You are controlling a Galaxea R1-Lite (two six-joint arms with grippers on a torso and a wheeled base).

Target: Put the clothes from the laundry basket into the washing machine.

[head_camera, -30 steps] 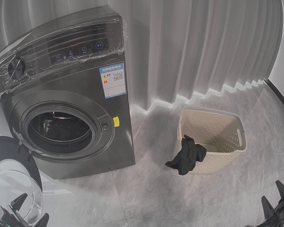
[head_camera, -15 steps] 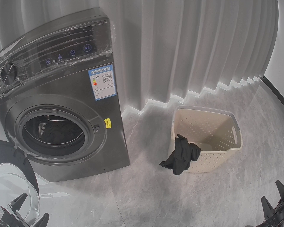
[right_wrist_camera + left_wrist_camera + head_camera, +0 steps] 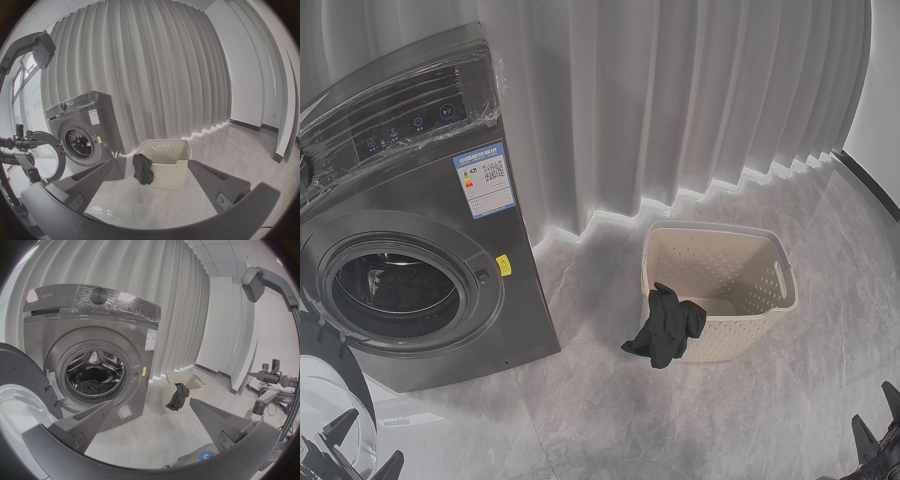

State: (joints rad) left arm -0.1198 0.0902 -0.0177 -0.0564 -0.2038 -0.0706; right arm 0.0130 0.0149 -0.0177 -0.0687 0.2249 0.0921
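With the left pincer and right pincer both spread wide and empty, well short of the basket, I'd grip the bunched top of the black garment draped over the basket's rim.

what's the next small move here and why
Probably bring the right gripper toward the black garment draped over the laundry basket rim. It hangs half outside, at the corner nearer the washing machine, and the right gripper sits far back, fingers open and empty. The door is open, with dark clothes in the drum.
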